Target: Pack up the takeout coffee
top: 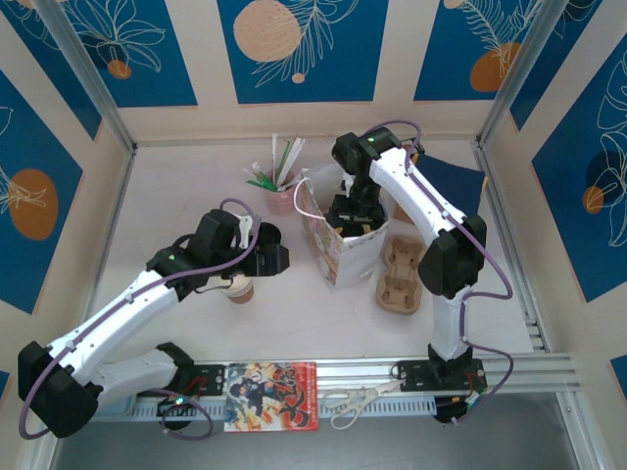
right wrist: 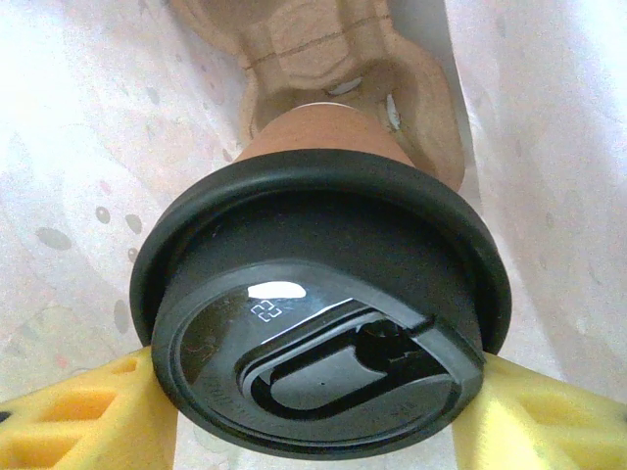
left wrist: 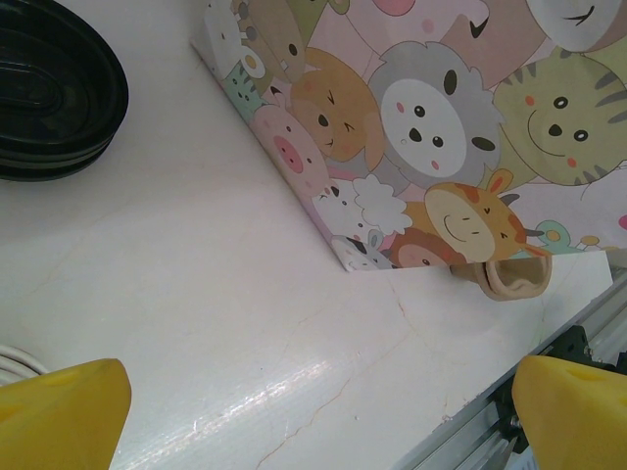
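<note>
The small round kraft-brown paper cup (top: 240, 290), pale inside and uncapped, is seen upright on the white marble-look table (top: 176, 196), tucked under the left arm's wrist and well to the left of the tall paper bag printed with cartoon animals (top: 338, 257) (left wrist: 441, 127). The left gripper (top: 263, 257) (left wrist: 313, 416) is held well above the table between cup and bag. Its yellow fingertips (left wrist: 59, 411) are spread wide, and nothing is held between them. A black round plastic lid (left wrist: 49, 98) is seen at the far left of the left wrist view.

The right gripper (top: 351, 211) (right wrist: 313, 411) is lowered into the open top of the bag. Inside, a second kraft-brown cup capped with a black lid (right wrist: 323, 132) is held above a moulded brown pulp carrier (right wrist: 294, 39) at the bag's bottom. The yellow fingers (right wrist: 88, 411) are set close on either side of this cup and pass behind the lid's rim.

A second pulp carrier (top: 400, 276) (left wrist: 509, 279) lies on the table just right of the bag. A pink cup of straws (top: 279, 191) stands beyond the bag, slightly to its left. A pair of white-handled scissors (top: 351, 403) and a colourful printed magazine (top: 271, 395) lie at the near edge.
</note>
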